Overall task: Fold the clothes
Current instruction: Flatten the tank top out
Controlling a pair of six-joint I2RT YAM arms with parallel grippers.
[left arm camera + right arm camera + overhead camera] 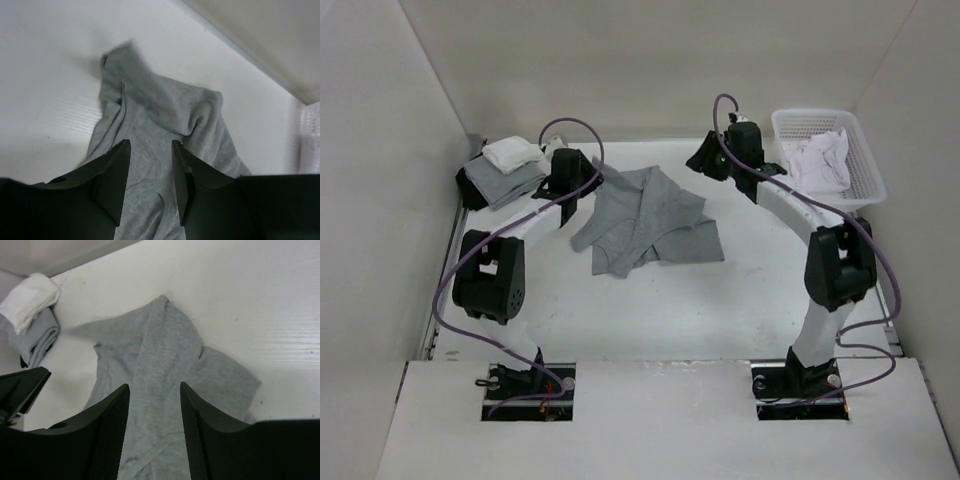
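Grey sleeveless top is seen in the middle of the white table, a little toward the far side. It is not folded neatly: it is lying crumpled, with several creases and layers that overlap each other. One narrow part is stretched toward the far left, and a flatter part is spread at the near right.

The left gripper is held at the far left part of the top. Its jaws are seen apart and nothing is pinched between them; only the grey cloth lying below is visible through the gap. The right gripper is held near the far right edge of the top. Its jaws are parted as well, and nothing is caught between them. The fingertips do not touch the cloth.

At the far left of the table a pile of folded clothes is placed, just beside the left gripper. Grey pieces are seen in it, with a white piece on the top and something black under them. At the far right a white plastic basket is standing, and a white garment is lying loosely inside it. Both are apart from the grey top.
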